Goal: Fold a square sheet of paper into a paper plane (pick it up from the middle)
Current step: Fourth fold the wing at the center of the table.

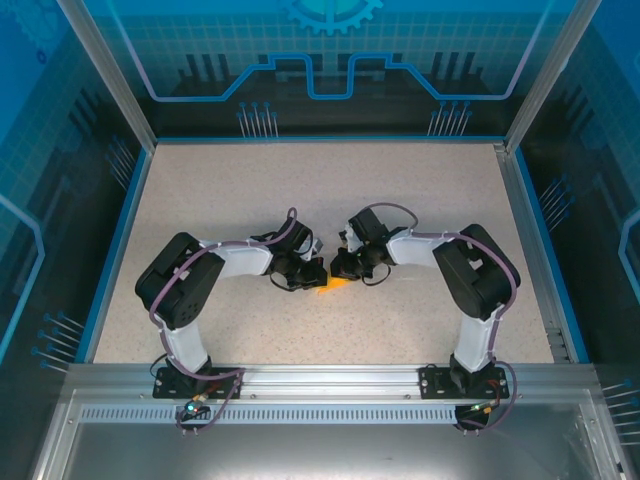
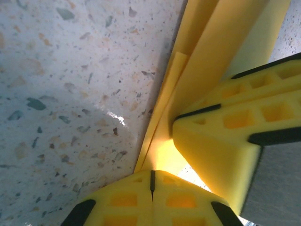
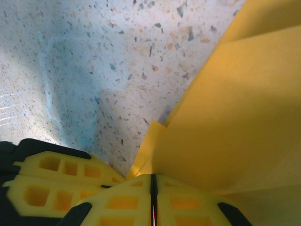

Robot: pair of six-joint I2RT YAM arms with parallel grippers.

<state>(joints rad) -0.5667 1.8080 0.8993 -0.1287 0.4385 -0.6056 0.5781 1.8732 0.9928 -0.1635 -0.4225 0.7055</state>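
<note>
Now: folded orange-yellow sheet of paper [image 1: 336,285] pinched from both sides, mid-table.
Its layered folds lie low over the speckled table [image 1: 420,190]. At one folded edge the left gripper [image 2: 152,178] has its fingers pressed together on the paper; the right gripper [image 3: 152,181] is likewise clamped on it, almost tip to tip with the left.

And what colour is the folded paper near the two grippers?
Plain orange-yellow, with no pattern or marks. The paper shows best in the right wrist view.
</note>
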